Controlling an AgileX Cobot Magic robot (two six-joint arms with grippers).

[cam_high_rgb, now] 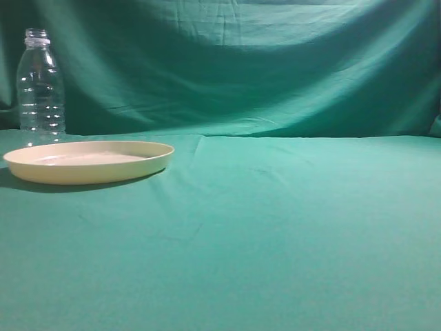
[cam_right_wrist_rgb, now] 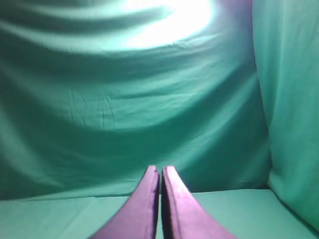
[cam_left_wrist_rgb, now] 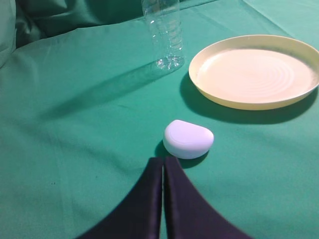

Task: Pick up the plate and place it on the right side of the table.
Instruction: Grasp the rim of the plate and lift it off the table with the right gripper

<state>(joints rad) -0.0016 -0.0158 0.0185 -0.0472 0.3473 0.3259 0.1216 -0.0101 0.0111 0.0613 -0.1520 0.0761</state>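
Observation:
The pale cream-yellow plate [cam_high_rgb: 88, 161] lies flat at the left of the teal-green table [cam_high_rgb: 275, 227]. It also shows in the left wrist view [cam_left_wrist_rgb: 254, 70], at the upper right. My left gripper [cam_left_wrist_rgb: 163, 159] is shut and empty, above the cloth, well short of the plate and to its left. My right gripper [cam_right_wrist_rgb: 161, 169] is shut and empty, above the table and facing the green backdrop. No plate shows in the right wrist view. Neither gripper shows in the exterior view.
A clear plastic bottle [cam_high_rgb: 40, 86] stands upright behind the plate at the far left, also in the left wrist view [cam_left_wrist_rgb: 163, 32]. A small white rounded object [cam_left_wrist_rgb: 188, 139] lies on the cloth just ahead of my left fingertips. Green cloth backdrop [cam_high_rgb: 227, 62] hangs behind the table.

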